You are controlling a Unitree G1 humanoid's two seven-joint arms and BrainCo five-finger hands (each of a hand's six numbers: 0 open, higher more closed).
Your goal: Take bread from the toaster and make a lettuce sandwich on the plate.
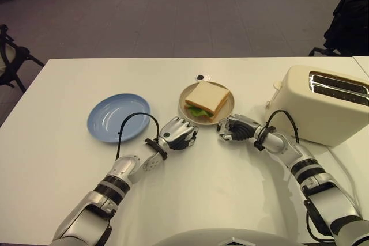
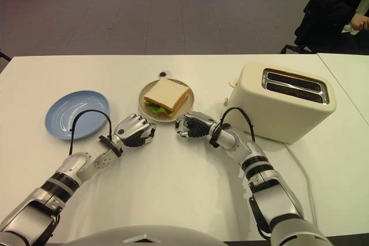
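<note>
Desk (image 1: 69, 188) carries toaster (image 1: 323, 105) at frame right, slots apparently empty. Plate (image 1: 182, 108) at centre holds sandwich (image 1: 207, 99), lettuce showing. Left hand (image 1: 177, 133) and right hand (image 1: 236, 128) flank its lower rim, both curled and holding nothing. The right looks marginally nearer.

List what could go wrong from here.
The left hand and right hand sit curled close to the plate; a forward move might shove it. Lettuce pokes from the sandwich, so a bump might shift the top slice. The right arm lies near the toaster; swinging outward might hit it.
</note>
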